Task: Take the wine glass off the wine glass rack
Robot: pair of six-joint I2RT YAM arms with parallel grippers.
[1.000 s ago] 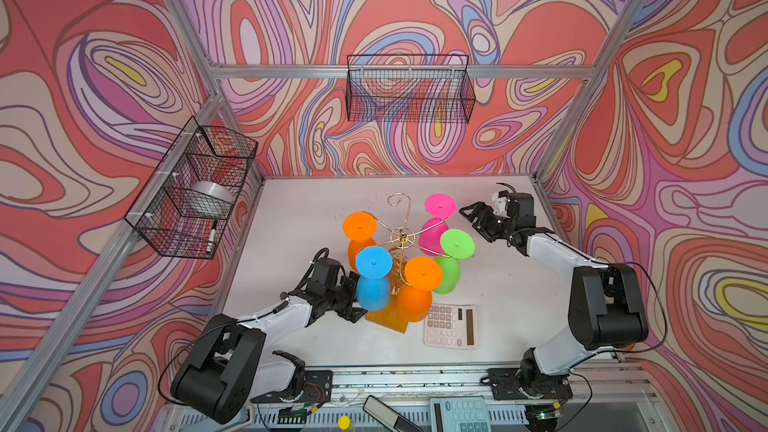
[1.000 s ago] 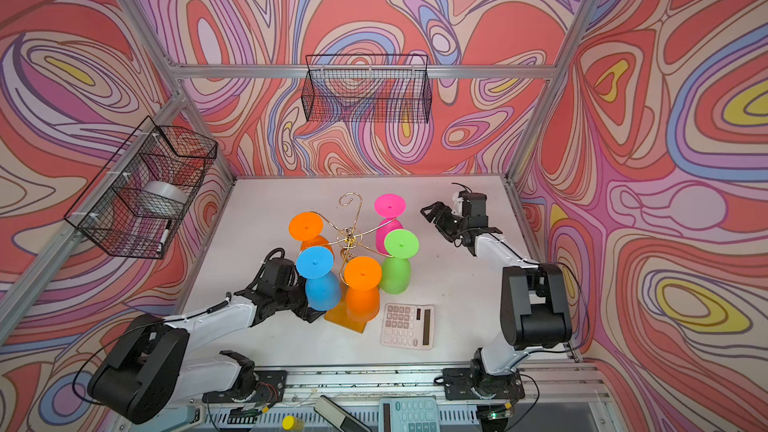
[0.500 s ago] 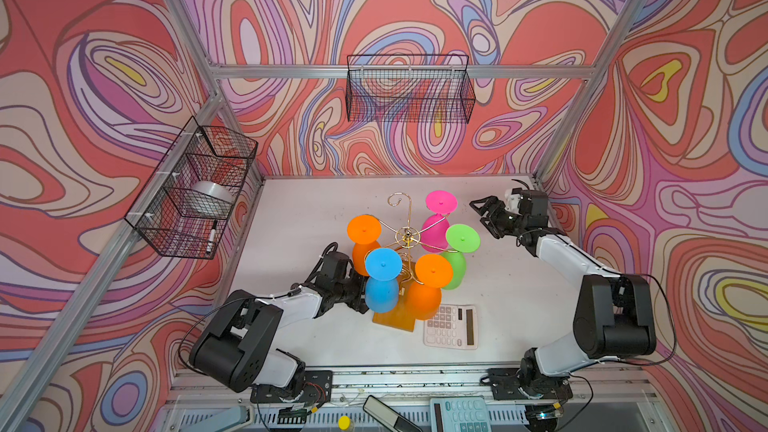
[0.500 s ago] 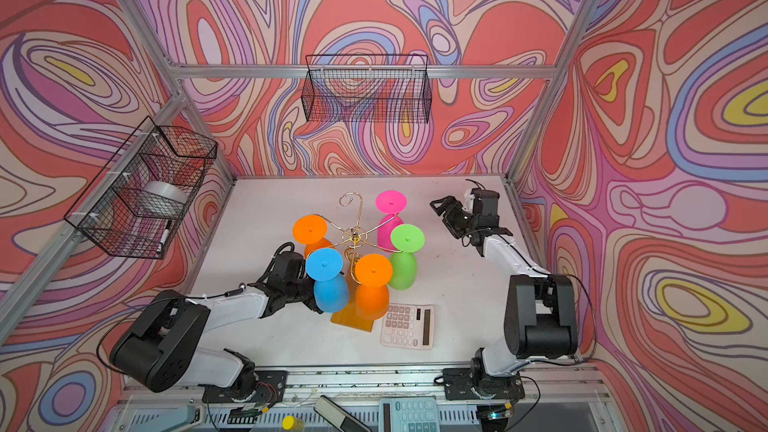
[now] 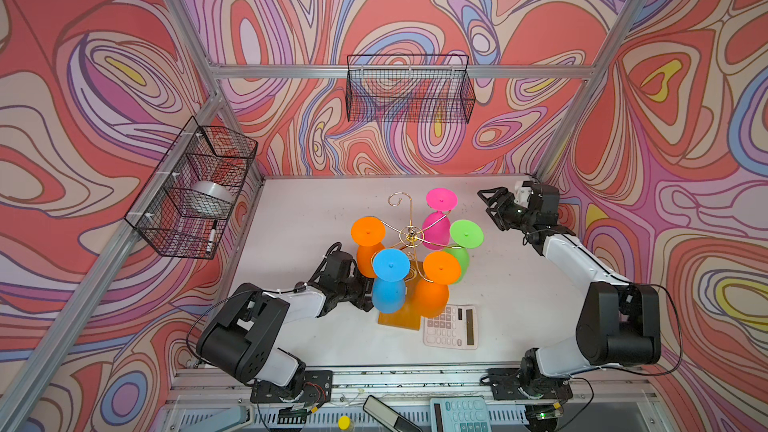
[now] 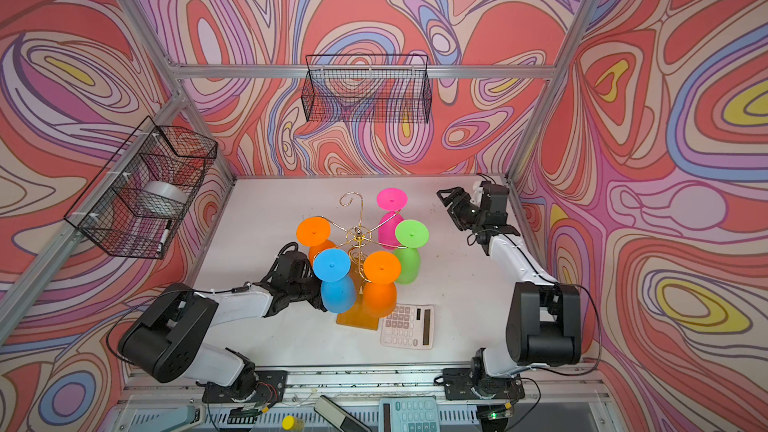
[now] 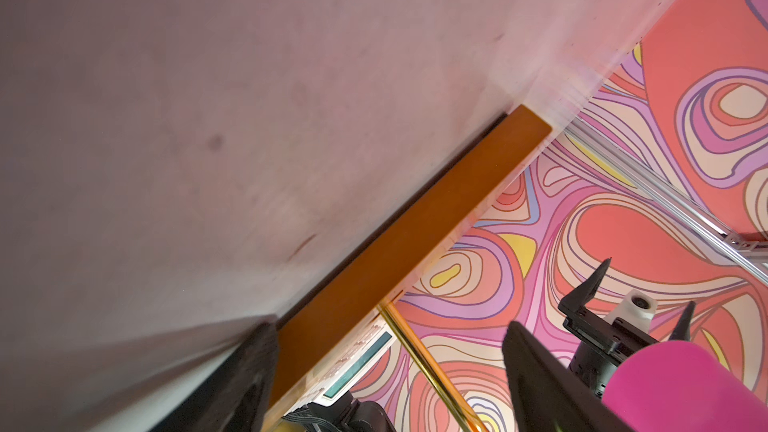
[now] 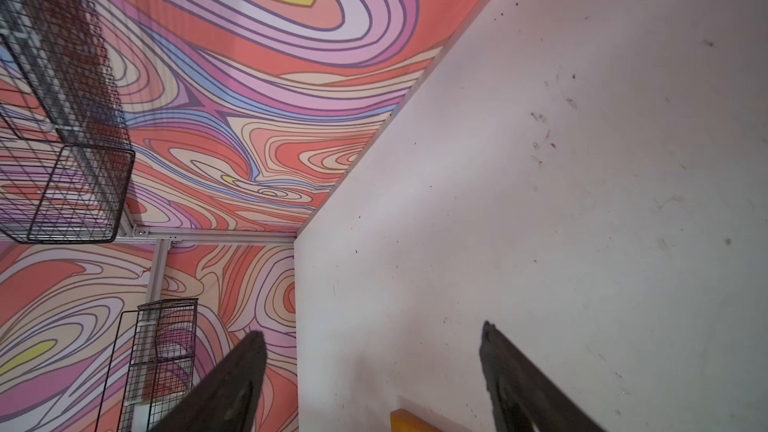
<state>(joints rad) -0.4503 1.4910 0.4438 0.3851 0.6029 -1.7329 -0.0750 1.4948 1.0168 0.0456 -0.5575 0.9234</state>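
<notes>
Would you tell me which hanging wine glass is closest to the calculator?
The front orange wine glass, between the blue wine glass and the calculator.

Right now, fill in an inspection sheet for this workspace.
Surface: white tabletop, lightly scuffed.
Job's things: thin gold wire rack on a flat amber base; two orange wine glasses, a blue wine glass, a pink wine glass and a green wine glass, all plastic, hang upside down; one empty hook.
Clutter: white calculator beside the base.
Grippers: left gripper low beside the blue wine glass, fingers open, holding nothing; right gripper open, near the back corner, apart from the glasses.
Cables: black cable loop at the left wrist; thin black cable along the right arm.
Surroundings: two black wire mesh baskets on swirl-patterned walls; the side one holds a grey roll and a marker.
</notes>
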